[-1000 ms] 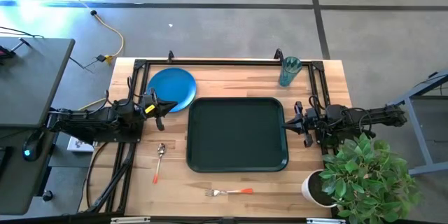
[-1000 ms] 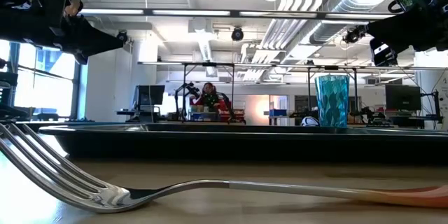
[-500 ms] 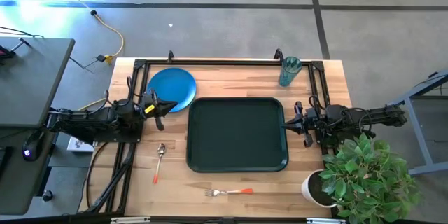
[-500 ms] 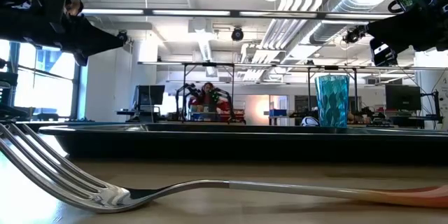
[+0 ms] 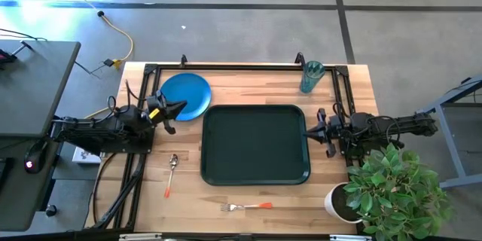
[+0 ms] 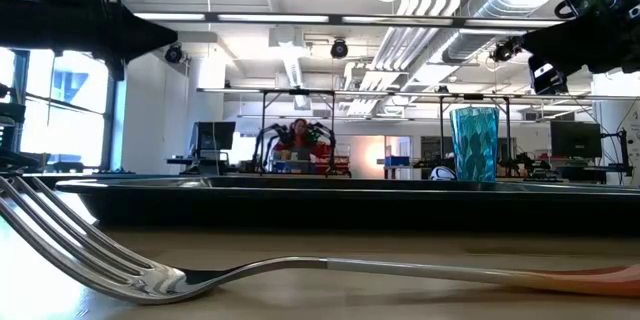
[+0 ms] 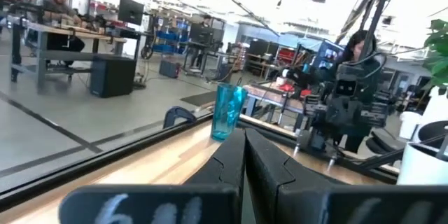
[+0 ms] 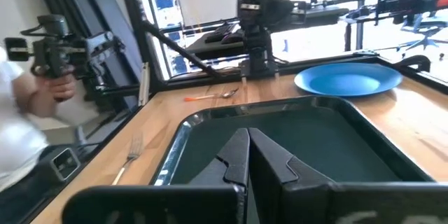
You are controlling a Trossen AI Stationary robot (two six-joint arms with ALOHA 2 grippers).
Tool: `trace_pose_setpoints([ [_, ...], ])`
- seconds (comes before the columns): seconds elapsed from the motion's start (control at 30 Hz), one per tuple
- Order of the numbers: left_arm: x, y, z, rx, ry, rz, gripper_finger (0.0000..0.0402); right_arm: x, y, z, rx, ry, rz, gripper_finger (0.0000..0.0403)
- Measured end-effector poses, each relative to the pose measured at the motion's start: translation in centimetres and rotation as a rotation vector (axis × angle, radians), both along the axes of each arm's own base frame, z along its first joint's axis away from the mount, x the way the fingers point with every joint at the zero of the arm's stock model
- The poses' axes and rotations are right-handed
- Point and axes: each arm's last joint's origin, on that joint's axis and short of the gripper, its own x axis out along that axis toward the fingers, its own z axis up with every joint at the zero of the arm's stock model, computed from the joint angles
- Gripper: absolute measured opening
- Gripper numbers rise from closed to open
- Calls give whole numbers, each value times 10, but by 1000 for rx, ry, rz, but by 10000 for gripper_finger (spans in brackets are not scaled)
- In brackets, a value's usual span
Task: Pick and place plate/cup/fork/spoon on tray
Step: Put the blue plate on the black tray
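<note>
The blue plate lies flat at the table's far left. The dark tray lies in the middle. The teal cup stands upright at the far right. The spoon lies left of the tray. The fork lies near the front edge. My left gripper is shut and empty, raised over the plate's near-left rim. My right gripper is shut and empty at the tray's right rim.
A potted plant stands at the near right corner, beside my right arm. A black frame rail runs along the table's far edge. A person stands beyond the table's near side.
My left gripper has risen a little and moved toward the far edge, over the plate's rim. It has tipped up from pointing slightly down to about level, and stays shut.
</note>
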Motion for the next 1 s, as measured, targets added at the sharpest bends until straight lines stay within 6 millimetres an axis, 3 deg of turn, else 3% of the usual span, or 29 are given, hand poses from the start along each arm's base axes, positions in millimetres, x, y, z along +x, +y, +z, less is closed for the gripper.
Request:
trace_pose_setpoints([
  [0.47,0,0,-1,22,23,4,3,0,-7,5,103,-51,-246,0],
  [0.73,1,0,-13,39,157,2,3,-1,-11,6,129,-73,-370,0],
  [1.0,3,-3,-16,34,178,-125,3,2,-13,0,171,-22,-474,0],
])
